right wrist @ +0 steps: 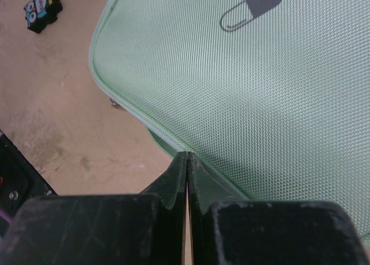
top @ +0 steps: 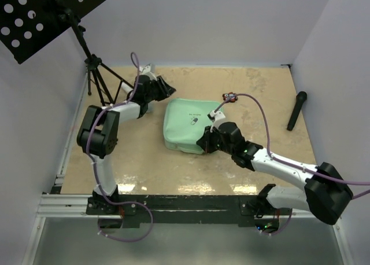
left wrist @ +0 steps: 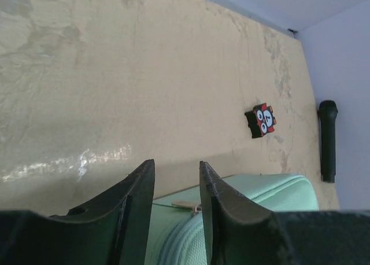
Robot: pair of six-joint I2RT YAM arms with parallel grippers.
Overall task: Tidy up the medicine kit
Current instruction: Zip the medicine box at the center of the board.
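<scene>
The left gripper point(left wrist: 176, 168) is held partly open with nothing gripped, and a small zip pull point(left wrist: 186, 205) is seen between its fingers at the far left corner of the medicine kit point(top: 188, 123). The kit, soft woven mint fabric with rounded corners, is laid flat on the bench point(top: 260, 91). The right gripper point(right wrist: 187, 156) is shut at the kit's near edge; whether fabric is pinched cannot be told.

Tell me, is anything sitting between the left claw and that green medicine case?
Nothing visible does. The left claw hangs open right at the medicine kit's edge, with only what looks like its zip pull in the gap between the fingers. The black-and-red gadget lies well away.
</scene>
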